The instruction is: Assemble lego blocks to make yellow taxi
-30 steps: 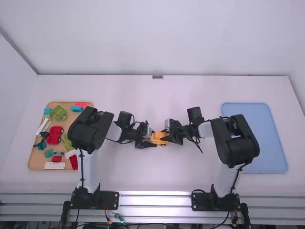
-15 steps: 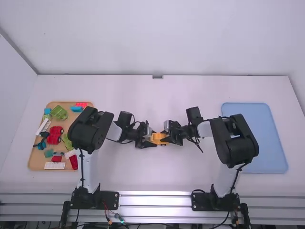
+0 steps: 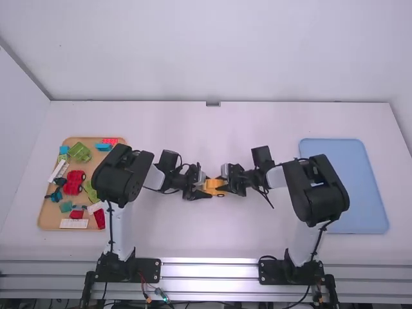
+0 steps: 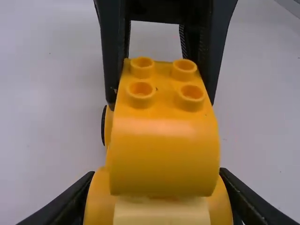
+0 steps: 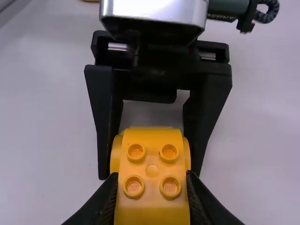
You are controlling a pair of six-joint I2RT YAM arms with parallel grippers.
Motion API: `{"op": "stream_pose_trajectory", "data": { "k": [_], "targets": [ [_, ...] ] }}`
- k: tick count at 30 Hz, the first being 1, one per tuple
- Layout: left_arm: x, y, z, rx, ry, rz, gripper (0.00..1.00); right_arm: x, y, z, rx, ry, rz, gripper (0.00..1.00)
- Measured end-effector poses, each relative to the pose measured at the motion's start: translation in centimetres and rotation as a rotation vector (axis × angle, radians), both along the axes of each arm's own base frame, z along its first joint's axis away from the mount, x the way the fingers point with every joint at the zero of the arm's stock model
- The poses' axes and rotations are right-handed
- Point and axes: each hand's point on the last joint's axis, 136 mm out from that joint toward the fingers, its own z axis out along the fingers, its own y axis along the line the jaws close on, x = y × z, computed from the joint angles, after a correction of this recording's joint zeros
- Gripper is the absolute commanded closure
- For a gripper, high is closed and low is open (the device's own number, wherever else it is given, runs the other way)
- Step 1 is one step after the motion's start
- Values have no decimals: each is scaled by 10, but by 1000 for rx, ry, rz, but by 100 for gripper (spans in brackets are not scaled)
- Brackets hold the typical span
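Your left gripper (image 3: 205,188) and right gripper (image 3: 220,183) both clamped on yellow taxi (image 3: 214,187), opposite ends. Taxi between your arms, well apart from block tray (image 3: 44,220) and blue tray (image 3: 370,193).

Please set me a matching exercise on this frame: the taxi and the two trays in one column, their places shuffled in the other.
1. Taxi
2. Blue tray
3. Brown tray

A. At the robot's far left, with loose blocks in it
B. Gripped by the left gripper and the right gripper
C. At the robot's far right

Right pairs: 1-B, 2-C, 3-A
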Motion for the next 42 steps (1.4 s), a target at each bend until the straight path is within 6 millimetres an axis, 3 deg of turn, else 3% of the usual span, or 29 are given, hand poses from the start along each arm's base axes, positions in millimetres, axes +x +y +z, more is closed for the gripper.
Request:
{"op": "stream_pose_trajectory", "data": {
  "k": [29, 42],
  "targets": [
    [0, 0, 0, 0, -8, -2, 56, 0, 4, -4, -64, 64, -51, 100],
    [0, 0, 0, 0, -8, -1, 59, -1, 5, -8, -98, -11, -28, 100]
  ]
}}
